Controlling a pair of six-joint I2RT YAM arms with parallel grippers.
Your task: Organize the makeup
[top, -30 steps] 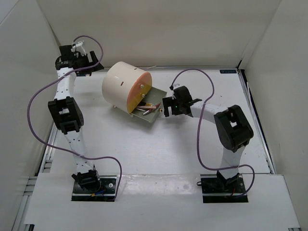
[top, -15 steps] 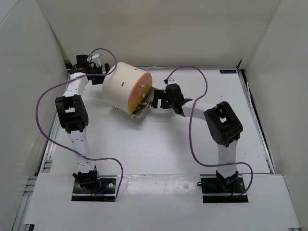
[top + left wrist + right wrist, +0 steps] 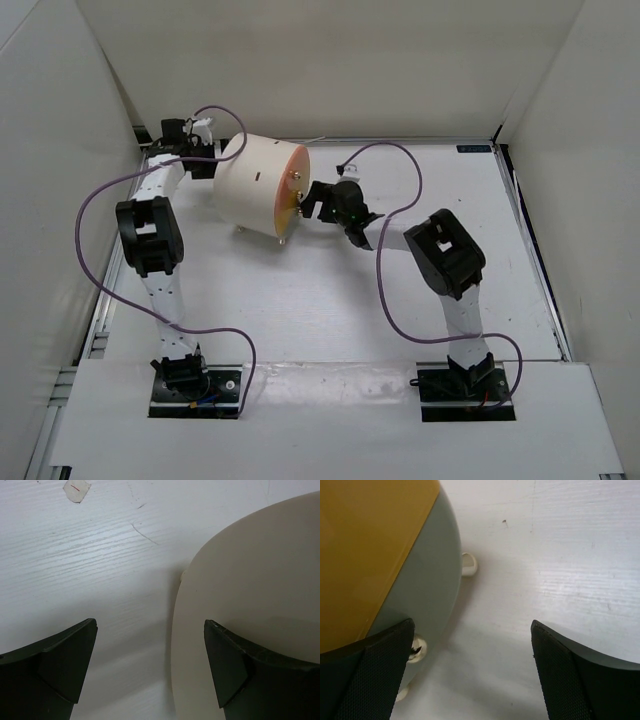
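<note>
None of the makeup shows; no compact, sponge, tube, pencil or brush is in view. The big cream cylinder (image 3: pixel 255 180) lies on its side at the back left, its orange front (image 3: pixel 290 195) shut. My left gripper (image 3: pixel 213 160) is open at the cylinder's rear; in the left wrist view the cream wall (image 3: pixel 250 580) fills the right side, under the right finger of that gripper (image 3: pixel 150 665). My right gripper (image 3: pixel 312 200) is open and empty against the orange front (image 3: pixel 365 545), left finger by the rim.
The cylinder stands on small cream feet (image 3: pixel 468 564). A small taped label (image 3: pixel 76 489) sits on the white table (image 3: pixel 330 300). White walls close in the back and both sides. Purple cables loop over both arms.
The cylinder's front flap, open with makeup on it a second ago, is now shut. My right gripper moved left against it. My left gripper moved right to the cylinder's back.
</note>
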